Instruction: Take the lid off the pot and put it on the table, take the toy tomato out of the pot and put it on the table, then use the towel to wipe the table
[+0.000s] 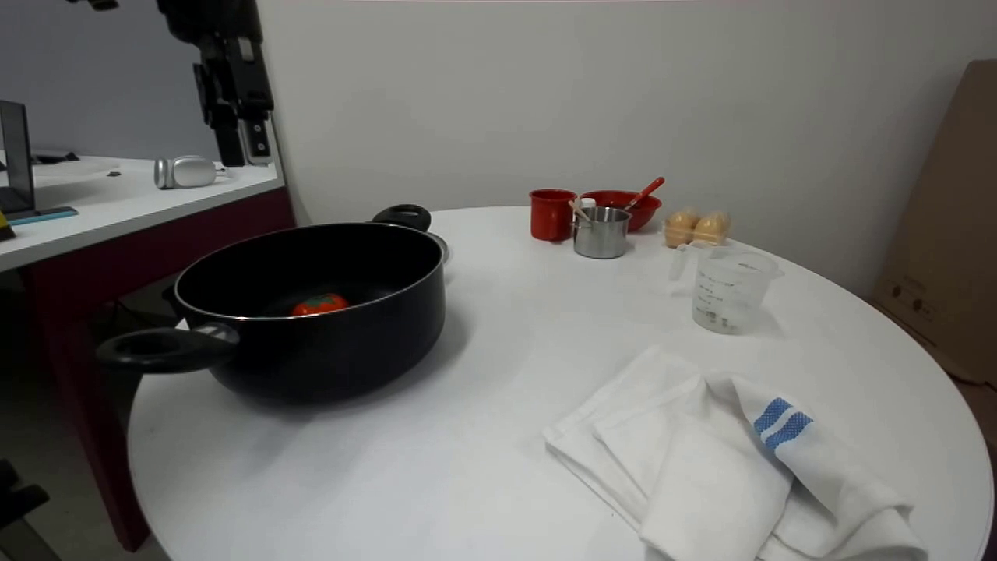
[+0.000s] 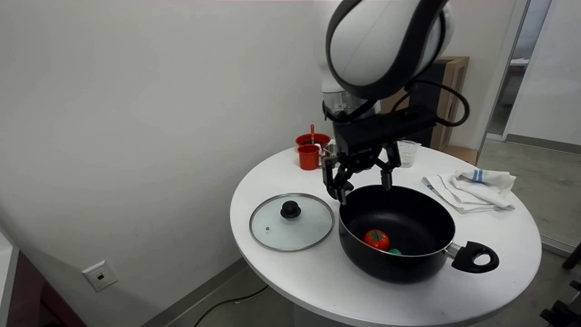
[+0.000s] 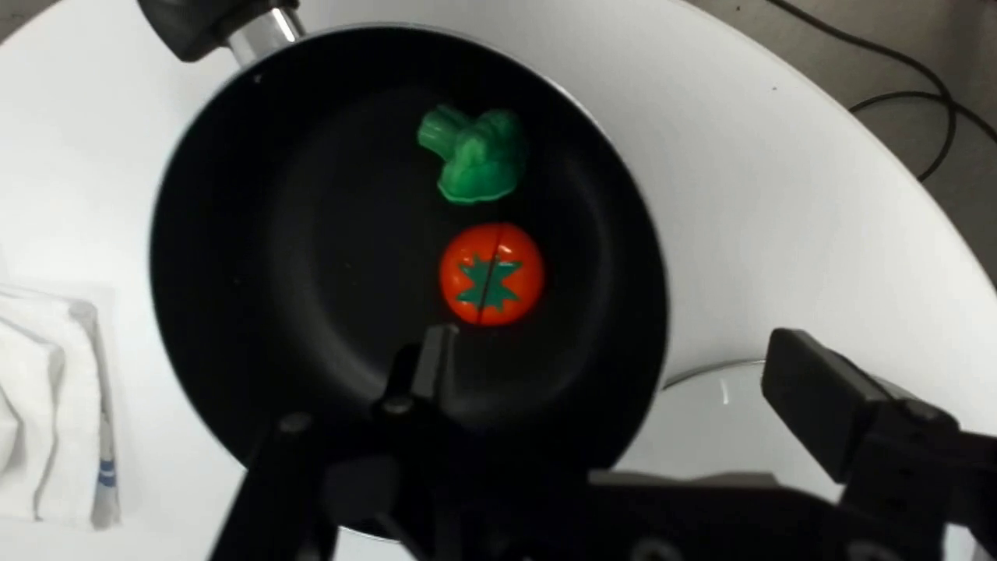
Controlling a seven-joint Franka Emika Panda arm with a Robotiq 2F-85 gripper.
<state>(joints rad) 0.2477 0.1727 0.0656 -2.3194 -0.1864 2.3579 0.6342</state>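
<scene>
Your jaws stand wide and empty. In the wrist view, the glossy round red toy tomato lies inside the round black metal pot, far-left of their midpoint.

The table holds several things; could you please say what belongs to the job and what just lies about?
For the job: lid, pot, toy tomato, towel, table.
Lying about: green toy, red cup, red bowl, red-handled utensil, metal cup, measuring cup, eggs.

Wrist view down into pot, both exterior views across table
</scene>
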